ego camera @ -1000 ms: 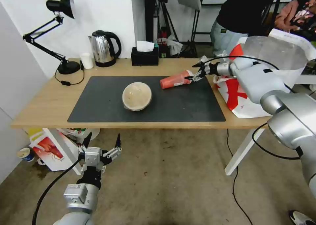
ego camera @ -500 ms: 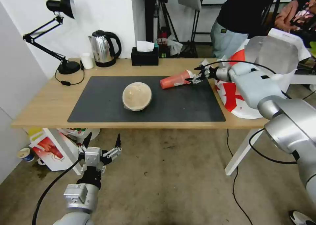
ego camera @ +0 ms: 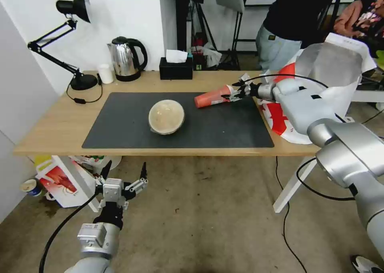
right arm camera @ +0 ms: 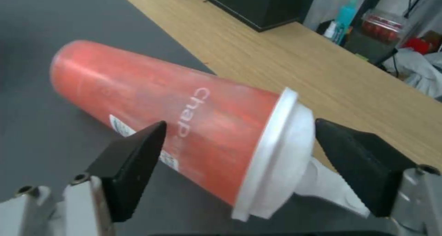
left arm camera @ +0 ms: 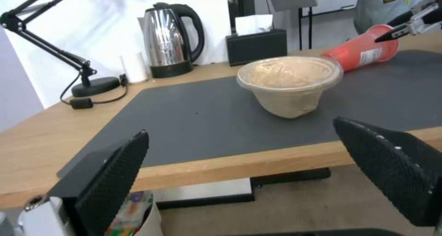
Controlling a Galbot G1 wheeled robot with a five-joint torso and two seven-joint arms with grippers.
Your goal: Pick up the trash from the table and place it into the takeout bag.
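Note:
A tall red drink cup with a white lid lies on its side on the dark mat, lid end pointing to the right. My right gripper is closing, its still wide-open fingers straddling the lid end of the cup. The tan domed bowl sits mid-mat and shows too in the left wrist view. At the table's right end the white and red takeout bag stands open, foil lining showing. My left gripper is held open in front of the table's front edge, above table height.
Along the back edge stand a black desk lamp, a small white cup, a steel kettle and a black tissue box. A smaller red-and-white bag sits on the floor under the left end. A person stands behind the bag.
My right gripper has slid a little left, closer over the cup's lid end. The bag's mouth has shifted slightly. The cup, bowl and left arm have not moved.

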